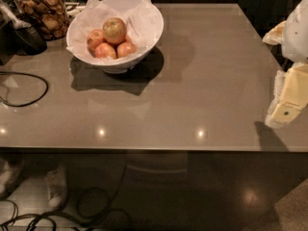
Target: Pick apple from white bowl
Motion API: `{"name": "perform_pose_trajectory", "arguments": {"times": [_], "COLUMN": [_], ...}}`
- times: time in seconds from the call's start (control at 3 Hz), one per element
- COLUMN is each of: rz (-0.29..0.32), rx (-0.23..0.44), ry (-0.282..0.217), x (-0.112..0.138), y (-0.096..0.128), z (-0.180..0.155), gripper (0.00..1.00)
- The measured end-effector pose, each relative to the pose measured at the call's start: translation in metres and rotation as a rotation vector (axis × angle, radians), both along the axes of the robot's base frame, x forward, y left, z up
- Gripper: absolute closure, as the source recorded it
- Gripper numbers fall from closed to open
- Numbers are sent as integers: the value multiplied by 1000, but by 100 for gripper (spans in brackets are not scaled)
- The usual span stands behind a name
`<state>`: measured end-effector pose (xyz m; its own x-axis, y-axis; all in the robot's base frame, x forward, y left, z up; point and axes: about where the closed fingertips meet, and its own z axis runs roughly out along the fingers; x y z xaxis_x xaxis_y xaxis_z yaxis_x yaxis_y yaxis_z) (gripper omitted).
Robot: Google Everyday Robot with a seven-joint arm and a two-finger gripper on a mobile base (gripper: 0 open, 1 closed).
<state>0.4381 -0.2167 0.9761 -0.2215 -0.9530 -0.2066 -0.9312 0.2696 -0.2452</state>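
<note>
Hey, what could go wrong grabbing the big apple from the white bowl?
The apple sits atop three smaller apples; a nudge may roll it off. Crumpled paper lining the white bowl could get pinched too. The gripper, at the right edge of the table, has a long reach to make.

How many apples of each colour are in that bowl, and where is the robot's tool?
Yellow-green apple: 1
Pinkish-red apples: 3
Total: 4, all in the white bowl.
The tool is at the right edge of the table, far from the bowl.
</note>
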Motion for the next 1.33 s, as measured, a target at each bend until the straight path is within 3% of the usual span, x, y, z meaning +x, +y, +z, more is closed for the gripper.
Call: {"name": "perform_pose_trajectory", "arguments": {"times": [0.33,0.67,1.33], "rz": [0,22,99], "rx": [0,16,13], "ry": [0,-31,-33], "x": [0,17,79], "y": [0,11,43], "z": [0,12,42], "gripper": [0,0,0]}}
